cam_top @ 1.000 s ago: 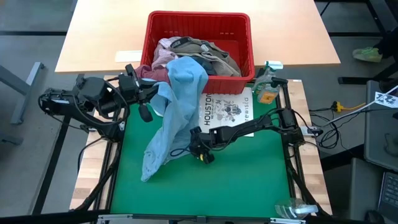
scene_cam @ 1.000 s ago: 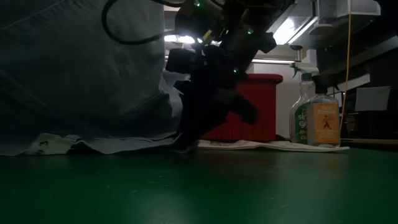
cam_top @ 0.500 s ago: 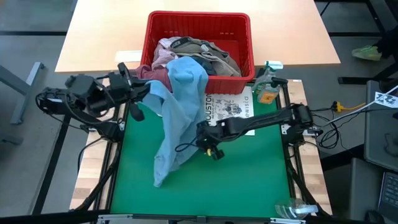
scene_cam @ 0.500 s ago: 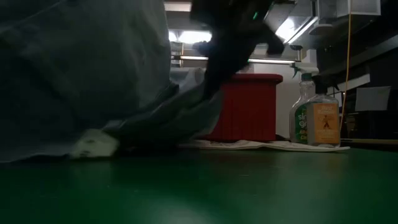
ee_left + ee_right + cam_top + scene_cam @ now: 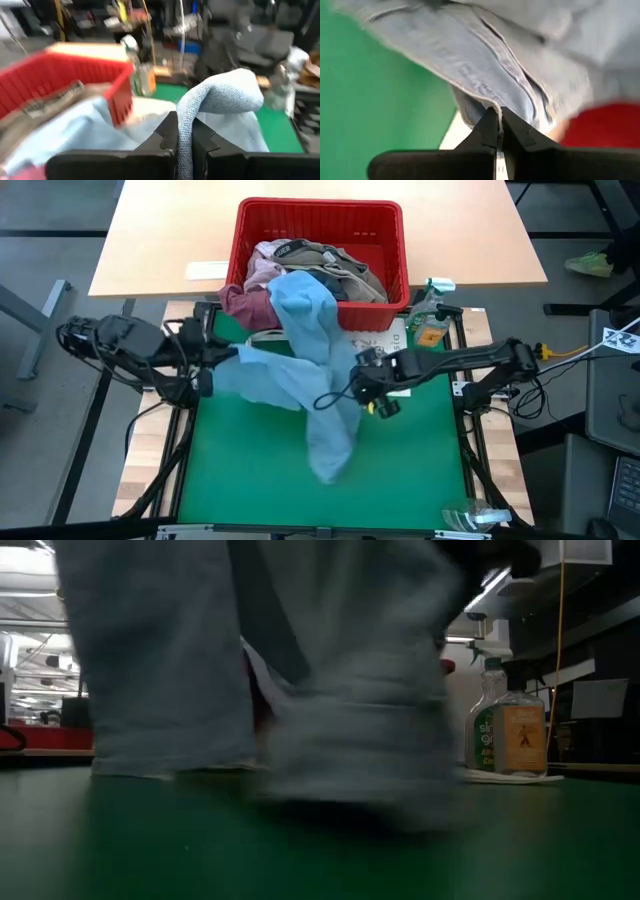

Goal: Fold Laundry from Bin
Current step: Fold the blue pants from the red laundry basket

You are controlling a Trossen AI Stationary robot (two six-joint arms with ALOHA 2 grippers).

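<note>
Just in front of the bin (image 5: 320,220): light blue garment (image 5: 300,370) being drawn out

Left gripper (image 5: 207,362) and right gripper (image 5: 362,380) each pinch it closed; one end drapes over the bin's rim, so next, likely, pull clear and spread it flat

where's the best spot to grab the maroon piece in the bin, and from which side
Probably its bunched fold at the red bin's front left corner, where the maroon garment humps over the rim. Come from above on the left arm's side; the light blue garment drapes across its other side.
</note>
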